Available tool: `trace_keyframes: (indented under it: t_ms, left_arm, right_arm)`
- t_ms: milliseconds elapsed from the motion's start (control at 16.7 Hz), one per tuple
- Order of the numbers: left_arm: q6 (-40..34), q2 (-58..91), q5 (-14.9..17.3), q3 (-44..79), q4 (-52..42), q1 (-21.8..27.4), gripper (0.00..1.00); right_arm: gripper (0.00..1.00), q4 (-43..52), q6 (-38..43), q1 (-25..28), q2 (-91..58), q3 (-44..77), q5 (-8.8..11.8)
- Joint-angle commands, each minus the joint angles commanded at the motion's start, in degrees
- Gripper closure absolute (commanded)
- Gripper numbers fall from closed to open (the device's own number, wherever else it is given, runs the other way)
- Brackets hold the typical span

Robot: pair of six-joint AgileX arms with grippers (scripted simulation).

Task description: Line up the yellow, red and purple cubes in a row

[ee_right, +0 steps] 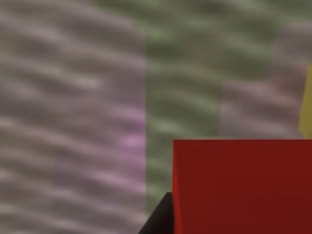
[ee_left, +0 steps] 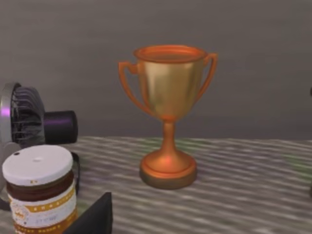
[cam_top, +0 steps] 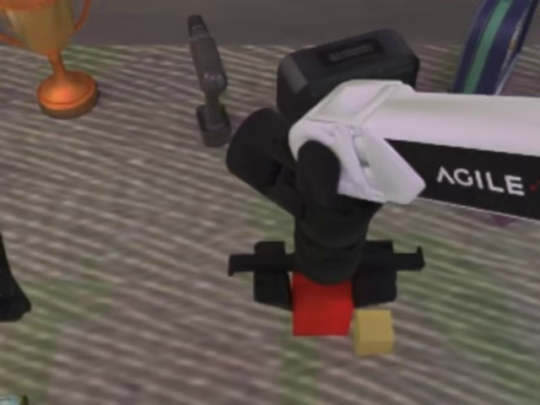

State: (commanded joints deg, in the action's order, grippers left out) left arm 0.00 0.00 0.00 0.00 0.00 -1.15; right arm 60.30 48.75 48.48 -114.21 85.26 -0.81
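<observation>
Our right gripper hangs low over the table a little toward 5 o'clock from the middle, fingers on either side of the red cube and set just wider than it — whether the pads press its faces, we cannot tell from above. In the right wrist view the red cube fills the near corner, a dark finger edge right beside it. The yellow cube sits at about 4 o'clock from the red one, just beside it, corners close; whether they touch we cannot tell. Open cloth lies toward 9 o'clock and 6 o'clock of the pair — wide room there. At 12 o'clock the arm covers the table. Along the far edge stand a trophy at 10 o'clock and a dark drill at 11 o'clock. Our left arm is parked at the 9 o'clock edge; its wrist view faces the trophy, a jar and a fan.
</observation>
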Motion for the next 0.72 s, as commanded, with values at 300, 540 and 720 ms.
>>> trace_keyframes:
  t_ms: [300,540,720]
  left_arm:
    - [0.0,0.0,0.0,0.0,0.0,0.0,0.0]
    - [0.0,0.0,0.0,0.0,0.0,0.0,0.0]
    - [0.0,0.0,0.0,0.0,0.0,0.0,0.0]
  right_arm:
    - [1.0,-8.71,0.14,0.22,-3.11,-5.21,-0.05]
    - [1.0,-13.99,0.31,0.45,-5.38,-8.58,-0.13]
    - [1.0,-14.0,0.31,0.45,-5.38,-8.58,-0.13]
